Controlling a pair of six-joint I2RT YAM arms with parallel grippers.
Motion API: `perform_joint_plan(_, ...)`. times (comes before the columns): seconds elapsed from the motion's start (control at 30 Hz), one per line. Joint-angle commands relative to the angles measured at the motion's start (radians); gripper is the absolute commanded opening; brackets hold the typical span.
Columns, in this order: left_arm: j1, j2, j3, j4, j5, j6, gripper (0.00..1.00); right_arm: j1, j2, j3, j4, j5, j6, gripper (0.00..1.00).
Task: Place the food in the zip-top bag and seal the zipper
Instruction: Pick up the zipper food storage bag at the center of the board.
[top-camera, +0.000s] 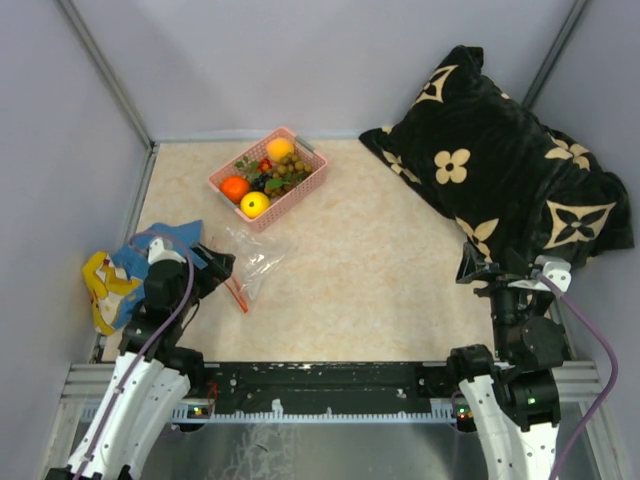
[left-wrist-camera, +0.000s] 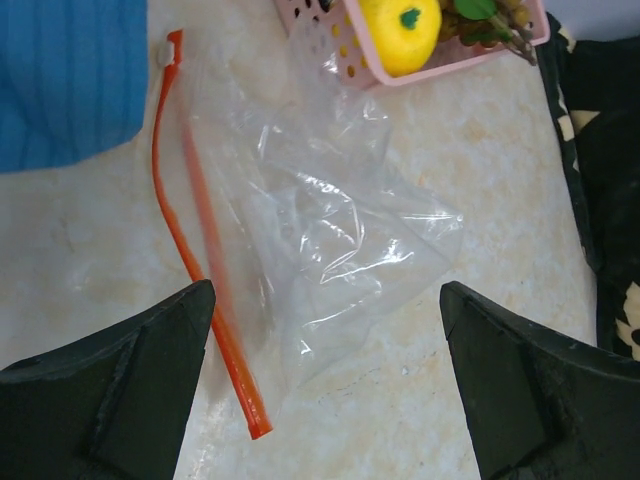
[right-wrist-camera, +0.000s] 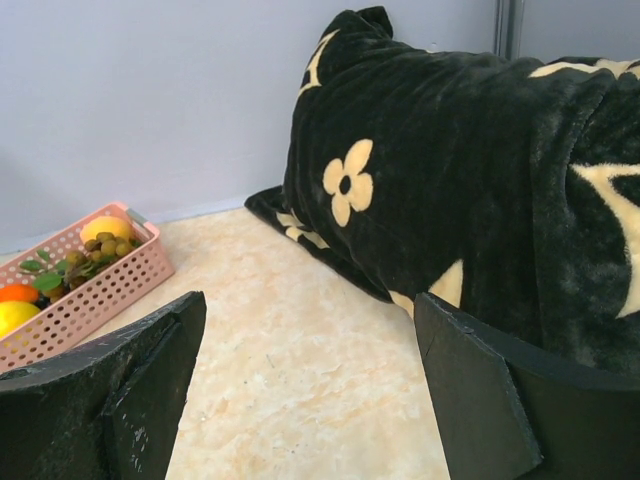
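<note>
Left gripper hangs over the zip-top bag, jaws spread wide, nothing between them. Right gripper is likewise wide open and empty, high above the table beside the black pillow.

The bag lies flat and crumpled between the left arm and the pink basket. Its zipper runs along the side nearest the blue-and-yellow cloth, and the two strips look parted toward their far end. All the food sits in the basket, none bagged yet.

Risks, as we judge them:
- A pinch may catch one thin film layer only, or skate the bag across the smooth top.
- The cloth lies just beside the zipper's end, so a low reach could snag it.
- The bag's far edge lies close to the basket, so dragging the bag may nudge it.

Room: the centre of the table is open. The pillow crowds the right arm's far side, and walls close both flanks.
</note>
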Motion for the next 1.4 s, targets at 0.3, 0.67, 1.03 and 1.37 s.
perform_joint_plan(0.3, 0.007, 0.124, -0.196, 0.252, -0.001, -0.099, 0.89, -0.014, -0.023, 0.020, 0.028, -0.034, 0.002, 0.85)
perform_joint_plan(0.67, 0.007, 0.148, -0.222, 0.341, 0.067, -0.027, 0.22, -0.006, -0.022, 0.020, 0.027, -0.112, -0.002, 0.86)
perform_joint_plan(1.03, 0.005, 0.106, -0.182, 0.342, 0.249, -0.001, 0.00, -0.007, 0.038, 0.044, 0.020, -0.263, 0.039, 0.86)
perform_joint_plan(1.37, -0.021, 0.176, -0.033, 0.333, 0.410, 0.021, 0.00, -0.006, 0.198, -0.059, 0.128, -0.496, 0.133, 0.85)
